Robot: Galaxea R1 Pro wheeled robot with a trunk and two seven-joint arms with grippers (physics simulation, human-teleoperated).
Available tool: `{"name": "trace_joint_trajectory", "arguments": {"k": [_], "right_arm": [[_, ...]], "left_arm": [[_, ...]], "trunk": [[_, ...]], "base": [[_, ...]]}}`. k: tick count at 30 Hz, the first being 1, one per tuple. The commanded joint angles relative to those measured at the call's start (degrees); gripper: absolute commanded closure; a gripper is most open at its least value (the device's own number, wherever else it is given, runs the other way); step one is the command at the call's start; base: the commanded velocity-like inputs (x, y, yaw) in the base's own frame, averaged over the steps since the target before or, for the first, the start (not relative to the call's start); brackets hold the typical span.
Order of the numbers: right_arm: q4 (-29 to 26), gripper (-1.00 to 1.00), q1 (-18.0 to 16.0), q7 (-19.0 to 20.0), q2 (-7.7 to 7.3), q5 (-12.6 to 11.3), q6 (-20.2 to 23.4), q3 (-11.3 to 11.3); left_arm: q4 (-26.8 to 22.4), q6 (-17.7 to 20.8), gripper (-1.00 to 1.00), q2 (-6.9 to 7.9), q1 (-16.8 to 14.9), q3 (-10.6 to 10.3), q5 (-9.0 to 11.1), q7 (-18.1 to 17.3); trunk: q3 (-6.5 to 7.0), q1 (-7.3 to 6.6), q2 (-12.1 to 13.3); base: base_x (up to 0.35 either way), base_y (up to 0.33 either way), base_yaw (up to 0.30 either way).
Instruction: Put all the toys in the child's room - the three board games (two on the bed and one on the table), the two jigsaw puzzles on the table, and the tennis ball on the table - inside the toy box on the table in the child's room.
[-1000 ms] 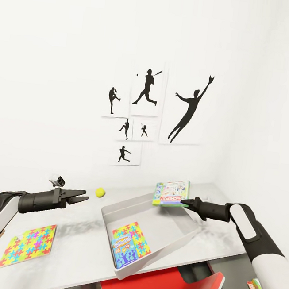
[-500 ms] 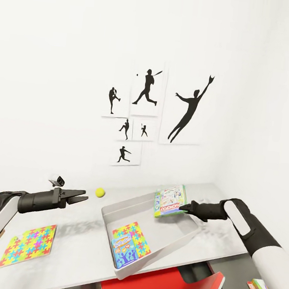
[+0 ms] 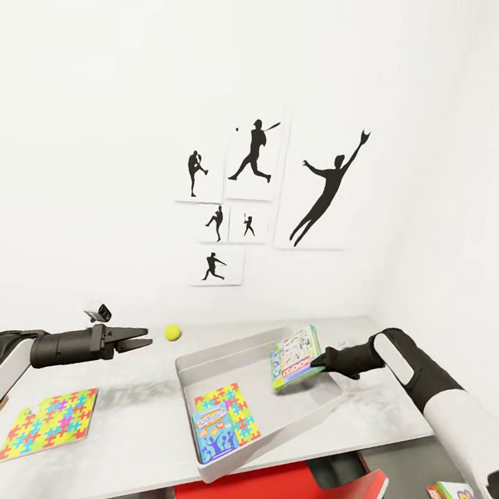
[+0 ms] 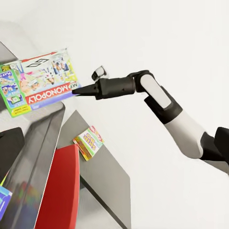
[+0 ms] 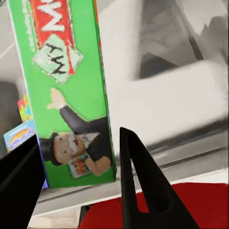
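Right gripper (image 3: 316,362), fingers pinching game box (image 3: 296,356), has swung it in from bin (image 3: 256,404) rim, now tilted steeply over interior; release looks near. Left gripper (image 3: 138,339), fingers spread, hovers over counter (image 3: 133,406) near ball (image 3: 171,333)

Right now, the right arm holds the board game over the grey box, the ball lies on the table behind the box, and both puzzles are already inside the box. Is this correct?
Not quite. The head view shows one puzzle inside the grey box; the other puzzle lies on the table, outside it. The rest holds: the right fingers hold the board game over the box, and the ball lies behind it.
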Motion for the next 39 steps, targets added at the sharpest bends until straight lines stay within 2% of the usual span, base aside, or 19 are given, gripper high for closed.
{"name": "trace_joint_trajectory", "arguments": {"k": [1,3,6,12,17,28,39], "right_arm": [[0.39,1.0,-0.55,0.6,-0.03,0.37,0.0,1.1],[1.87,1.0,-2.16,0.61,0.1,0.34,0.0,3.92],[3.03,1.0,-3.32,0.61,0.46,0.32,0.0,6.1],[3.57,1.0,-3.88,0.69,0.99,0.33,0.0,8.26],[3.57,1.0,-3.92,0.7,1.03,0.32,0.0,8.93],[3.21,1.0,-3.94,0.7,0.55,0.22,0.0,8.8],[2.65,1.0,-3.92,1.31,0.97,-0.18,0.0,8.83]], "left_arm": [[0.02,0.27,-1.0,0.04,-0.04,-0.09,0.11,-0.12],[0.02,0.27,-1.0,0.04,-0.04,-0.09,0.13,-0.12],[0.02,0.27,-1.0,0.04,-0.04,-0.09,0.14,-0.12],[0.02,0.27,-1.0,0.04,-0.04,-0.09,0.07,-0.12],[0.02,0.27,-1.0,0.04,-0.04,-0.09,0.06,-0.12],[0.02,0.27,-1.0,0.04,-0.04,-0.09,0.08,-0.12],[0.02,0.27,-1.0,0.09,-0.04,-0.09,0.32,-0.27]], "trunk": [[-0.06,0.03,-0.07],[-0.06,0.03,-0.07],[-0.06,0.03,-0.07],[-0.06,0.03,-0.07],[-0.06,0.03,-0.07],[-0.06,0.03,-0.07],[-0.06,0.03,-0.07]], "base": [[0.0,0.0,0.0],[0.0,0.0,0.0],[0.0,0.0,0.0],[0.0,0.0,0.0],[0.0,0.0,0.0],[0.0,0.0,0.0],[0.0,0.0,0.0]]}}
